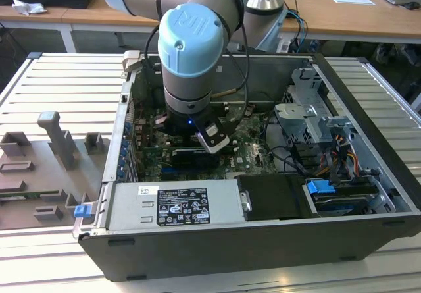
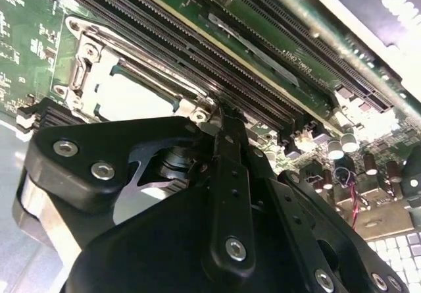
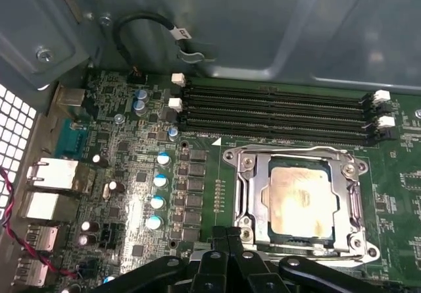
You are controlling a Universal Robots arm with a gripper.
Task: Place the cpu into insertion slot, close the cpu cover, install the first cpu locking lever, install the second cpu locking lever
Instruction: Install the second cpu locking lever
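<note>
the gripper point(image 3: 227, 250) has its fingers drawn together on nothing, just beside the edge of the cpu cover point(image 3: 352, 204). the cover lies flat over the insertion slot point(image 3: 245, 163), framing the cpu point(image 3: 297, 199) seated inside, beside the memory slots point(image 3: 276, 112) on the green motherboard point(image 3: 125, 168).

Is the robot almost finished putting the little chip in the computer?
Partly. The chip already sits in its socket, and the metal cover lies closed over its edges. The tool is low over the green board, right beside the socket's edge, carrying nothing that can be seen. Whether either locking lever is latched cannot be told, so the levers may be what is left.
</note>
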